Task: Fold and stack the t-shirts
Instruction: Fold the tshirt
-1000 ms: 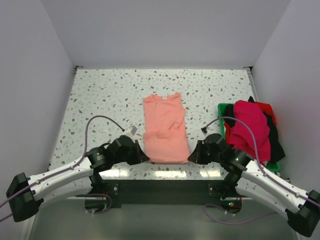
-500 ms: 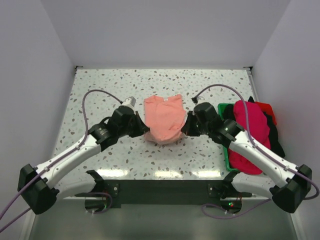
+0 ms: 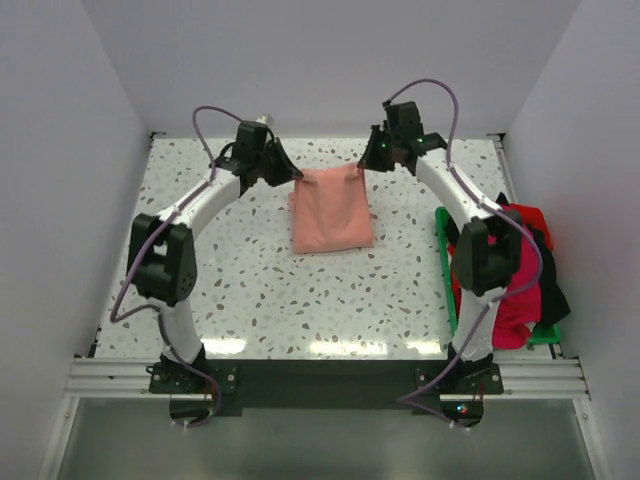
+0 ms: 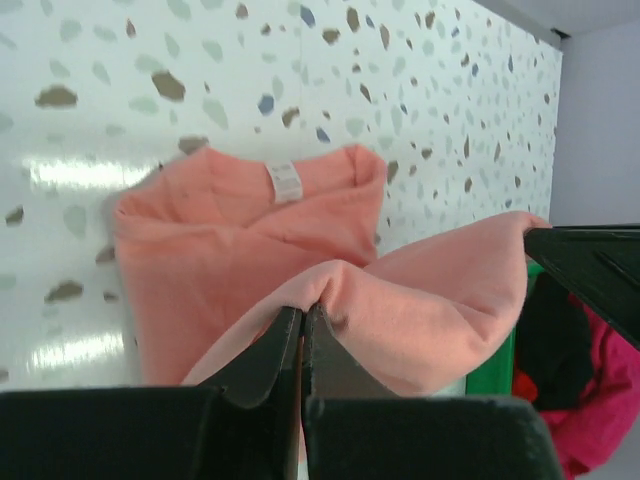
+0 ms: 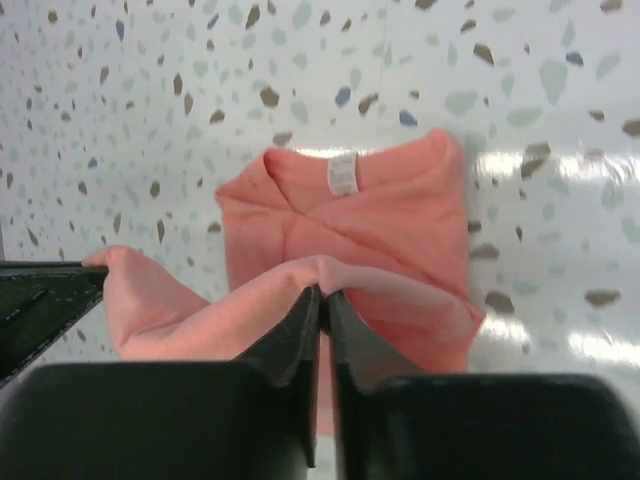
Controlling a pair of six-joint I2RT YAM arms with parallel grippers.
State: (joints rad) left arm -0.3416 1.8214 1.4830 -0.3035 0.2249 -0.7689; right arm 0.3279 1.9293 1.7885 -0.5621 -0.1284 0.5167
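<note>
The left gripper [image 4: 302, 315] and right gripper [image 5: 322, 295] are clamping the pink shirt [image 3: 330, 210], cloth sitting between shut fingers. They're now reaching far back; a second ago, near edge.

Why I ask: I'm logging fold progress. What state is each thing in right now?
salmon-pink t-shirt: doubled over, collar end flat on the table, other edge lifted between both claws.
left claw: shut, pinching the shirt's lifted edge.
right claw: shut, pinching the same edge.
other t-shirts: unfolded, heaped in the tray.
green tray: sits at the table's right side and holds the heap.
</note>
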